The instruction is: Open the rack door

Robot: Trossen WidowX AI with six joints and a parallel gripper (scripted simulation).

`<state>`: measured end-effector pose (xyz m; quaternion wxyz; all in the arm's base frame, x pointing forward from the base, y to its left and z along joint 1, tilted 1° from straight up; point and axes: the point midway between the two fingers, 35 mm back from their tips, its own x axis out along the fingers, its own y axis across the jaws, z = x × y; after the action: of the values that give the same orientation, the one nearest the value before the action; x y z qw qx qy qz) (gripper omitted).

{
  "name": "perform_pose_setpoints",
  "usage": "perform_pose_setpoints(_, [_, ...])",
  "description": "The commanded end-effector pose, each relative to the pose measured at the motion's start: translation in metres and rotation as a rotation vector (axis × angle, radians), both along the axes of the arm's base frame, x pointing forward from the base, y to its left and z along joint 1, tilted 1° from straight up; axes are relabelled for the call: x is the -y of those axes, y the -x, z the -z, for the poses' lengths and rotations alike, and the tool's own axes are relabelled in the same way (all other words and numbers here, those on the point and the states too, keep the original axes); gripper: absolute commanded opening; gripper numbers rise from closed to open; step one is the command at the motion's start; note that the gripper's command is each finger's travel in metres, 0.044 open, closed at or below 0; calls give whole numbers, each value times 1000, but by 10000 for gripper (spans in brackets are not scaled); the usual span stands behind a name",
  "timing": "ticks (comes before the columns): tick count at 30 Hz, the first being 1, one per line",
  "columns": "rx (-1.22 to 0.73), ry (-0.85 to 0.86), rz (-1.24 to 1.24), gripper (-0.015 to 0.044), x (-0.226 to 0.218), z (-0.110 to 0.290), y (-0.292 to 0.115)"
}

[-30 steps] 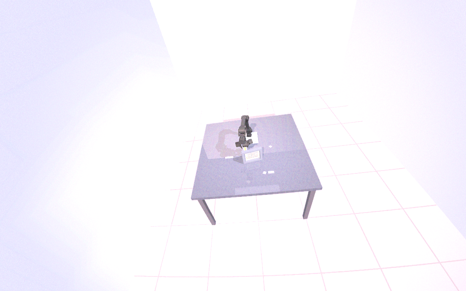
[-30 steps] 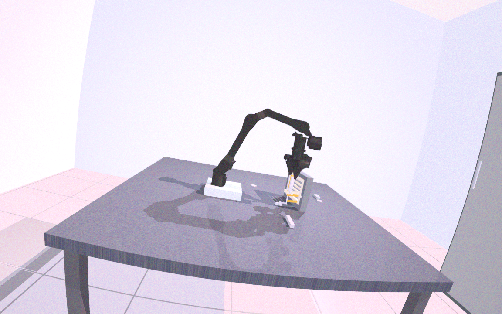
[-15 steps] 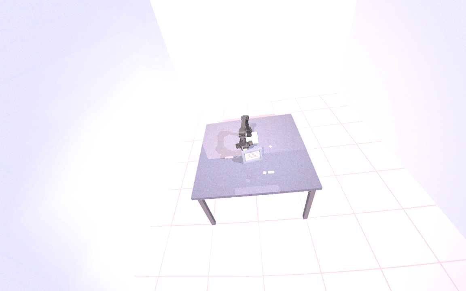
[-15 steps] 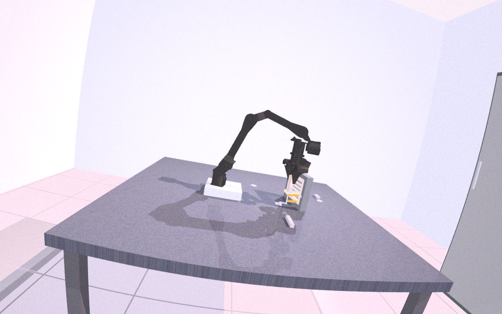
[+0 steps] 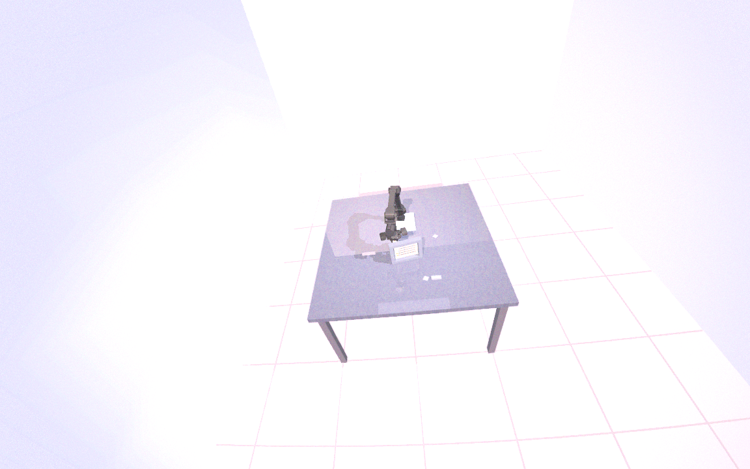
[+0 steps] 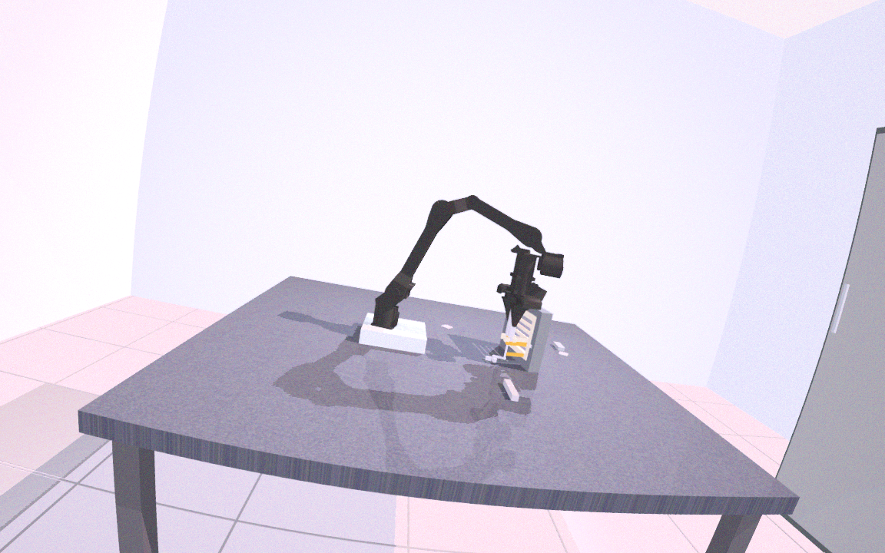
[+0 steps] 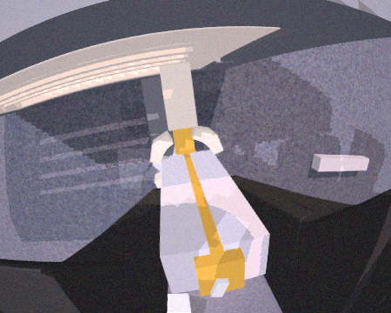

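Observation:
The rack's grey frame (image 5: 391, 252) (image 6: 541, 338) (image 7: 117, 19) stands upright on the table (image 5: 459, 279) (image 6: 280, 412). Its pale slatted door (image 5: 407, 254) (image 7: 130, 43) looks closed, lying along the frame. The upright handle (image 7: 178, 226), white with a yellow stripe, stands out from the door on a pale arm and fills the lower middle of the wrist view. My gripper (image 5: 393, 240) (image 6: 514, 322) (image 7: 195, 191) points down from above with its dark fingers against both sides of the handle, and looks shut on it. The fingers hide much of the handle in the top and exterior views.
A white bar (image 5: 368, 253) (image 6: 510, 389) (image 7: 341, 163) lies on the table beside the rack. Several small white pieces lie elsewhere, one block (image 5: 435, 277) (image 6: 558, 346) behind the rack. The arm's white base (image 5: 405, 221) (image 6: 392, 336) stands on the rack's door side.

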<state>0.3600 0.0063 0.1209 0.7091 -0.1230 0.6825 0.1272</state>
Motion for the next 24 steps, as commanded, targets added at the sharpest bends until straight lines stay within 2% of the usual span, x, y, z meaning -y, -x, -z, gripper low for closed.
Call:
perform_pose_setpoints(1, [1,1,-3,66,0,1,0])
perform_pose_setpoints(8, [1,1,-3,19,0,1,0])
perform_pose_setpoints(13, [1,0,29,17,0,1,0])
perform_pose_setpoints(24, [-5,-19,562,17,0,1,0])
